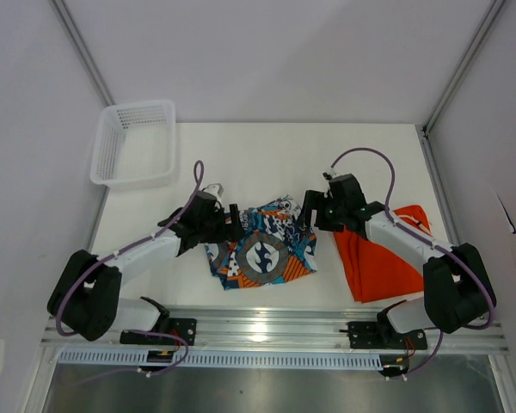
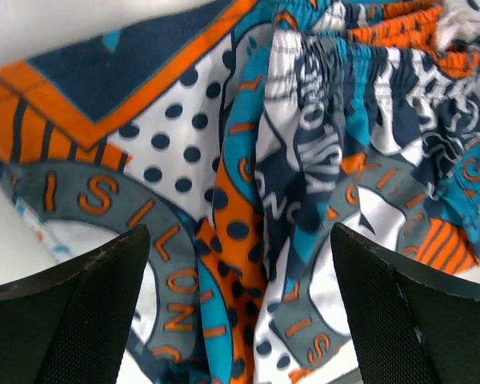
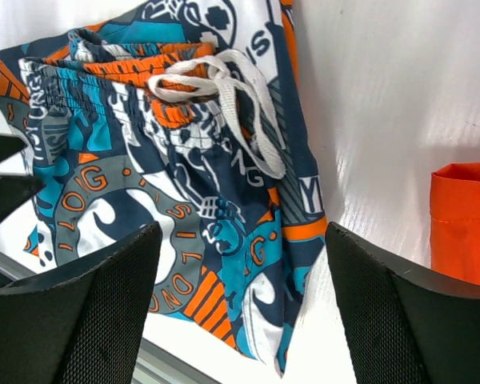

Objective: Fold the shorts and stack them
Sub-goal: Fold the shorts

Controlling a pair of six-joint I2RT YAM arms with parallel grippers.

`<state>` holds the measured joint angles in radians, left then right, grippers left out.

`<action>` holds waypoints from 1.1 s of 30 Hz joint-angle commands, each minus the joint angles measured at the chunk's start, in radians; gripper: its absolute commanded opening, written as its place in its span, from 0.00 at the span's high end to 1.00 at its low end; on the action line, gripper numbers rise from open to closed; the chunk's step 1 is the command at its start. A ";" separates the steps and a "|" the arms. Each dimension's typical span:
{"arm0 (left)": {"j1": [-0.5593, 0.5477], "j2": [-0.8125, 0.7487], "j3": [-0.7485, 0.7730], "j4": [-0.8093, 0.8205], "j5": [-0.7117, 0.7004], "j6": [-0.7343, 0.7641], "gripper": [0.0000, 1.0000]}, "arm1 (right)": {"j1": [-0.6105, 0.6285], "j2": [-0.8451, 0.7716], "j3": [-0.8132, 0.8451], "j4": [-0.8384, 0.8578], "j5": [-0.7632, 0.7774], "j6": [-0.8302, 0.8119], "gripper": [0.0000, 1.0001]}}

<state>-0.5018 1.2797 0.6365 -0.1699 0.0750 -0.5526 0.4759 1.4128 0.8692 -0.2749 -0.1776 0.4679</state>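
Note:
The patterned shorts (image 1: pixel 262 245) lie rumpled on the white table between my two grippers, blue, orange, white and black with a round emblem. The plain orange shorts (image 1: pixel 383 258) lie folded to the right, partly under my right arm. My left gripper (image 1: pixel 232 217) is open at the patterned shorts' left edge; in its wrist view the fabric (image 2: pixel 248 200) fills the space between the fingers (image 2: pixel 72 312). My right gripper (image 1: pixel 310 209) is open over their right edge; its wrist view shows the waistband with white drawstring (image 3: pixel 224 88) and a corner of the orange shorts (image 3: pixel 464 224).
A white mesh basket (image 1: pixel 136 142) stands at the table's far left corner. The metal rail (image 1: pixel 267 331) with both arm bases runs along the near edge. Walls close in left, right and back.

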 commanded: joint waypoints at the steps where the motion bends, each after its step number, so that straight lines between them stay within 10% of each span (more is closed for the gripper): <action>1: -0.004 0.069 0.097 0.070 -0.003 0.072 0.06 | -0.020 -0.034 -0.016 0.051 -0.068 -0.020 0.15; 18: -0.004 0.303 0.267 0.106 0.129 0.120 0.24 | -0.079 0.015 0.020 0.080 -0.120 -0.032 0.21; 33: -0.003 0.372 0.318 0.095 0.209 0.155 0.42 | -0.077 0.546 0.504 -0.098 -0.151 -0.204 0.18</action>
<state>-0.5018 1.6363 0.9134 -0.0845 0.2440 -0.4286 0.3893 1.8977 1.3220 -0.3042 -0.3107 0.3206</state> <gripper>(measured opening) 0.580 0.817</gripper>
